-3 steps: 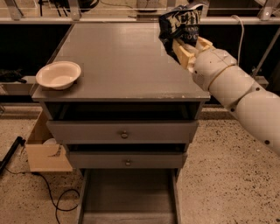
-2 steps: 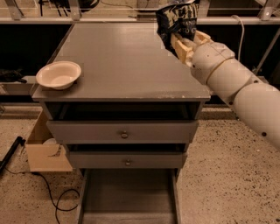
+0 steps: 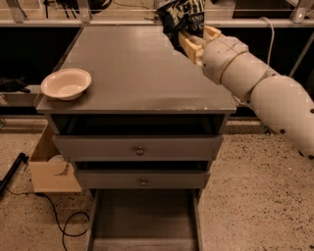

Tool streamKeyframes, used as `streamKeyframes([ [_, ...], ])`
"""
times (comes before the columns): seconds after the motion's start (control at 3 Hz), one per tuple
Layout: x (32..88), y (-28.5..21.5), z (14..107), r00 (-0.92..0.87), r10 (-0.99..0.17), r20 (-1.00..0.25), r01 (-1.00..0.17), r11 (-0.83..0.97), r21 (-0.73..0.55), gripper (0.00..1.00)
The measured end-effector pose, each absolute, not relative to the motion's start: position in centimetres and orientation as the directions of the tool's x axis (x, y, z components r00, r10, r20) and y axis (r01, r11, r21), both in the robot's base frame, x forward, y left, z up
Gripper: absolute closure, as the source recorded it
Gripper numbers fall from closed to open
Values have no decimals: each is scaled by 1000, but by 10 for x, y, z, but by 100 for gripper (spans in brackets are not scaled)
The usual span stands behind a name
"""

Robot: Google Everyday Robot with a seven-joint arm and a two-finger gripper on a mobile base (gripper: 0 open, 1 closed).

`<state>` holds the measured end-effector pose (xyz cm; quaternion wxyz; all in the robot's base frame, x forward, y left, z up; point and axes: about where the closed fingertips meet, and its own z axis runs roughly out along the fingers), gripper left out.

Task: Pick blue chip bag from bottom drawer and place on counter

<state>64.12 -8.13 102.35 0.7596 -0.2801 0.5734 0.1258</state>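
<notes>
The hand (image 3: 187, 40) is clenched on the lower edge of the blue chip bag (image 3: 180, 14), which rises just above it, held in the air over the bench's (image 3: 132, 73) far right part. The bottom drawer (image 3: 144, 220) stands pulled out.

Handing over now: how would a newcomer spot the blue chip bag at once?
Find the grey counter topping the drawer cabinet and look to its far right corner, where the white arm reaches in. There the gripper holds the blue chip bag above the surface. It is dark, crinkly and white-lettered, unlike the smooth pale bowl at the near left.
</notes>
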Motion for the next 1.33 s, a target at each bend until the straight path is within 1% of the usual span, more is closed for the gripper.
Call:
streamKeyframes([
  [0.33,630,-70,1012,248,6,-969,-563,814,-139,100],
  [0.67,607,-51,1000,157,179,-971,-613,789,46,100],
  [1.0,591,-31,995,117,228,-967,-640,762,102,100],
  [1.33,591,-31,995,117,227,-967,-640,762,102,100],
])
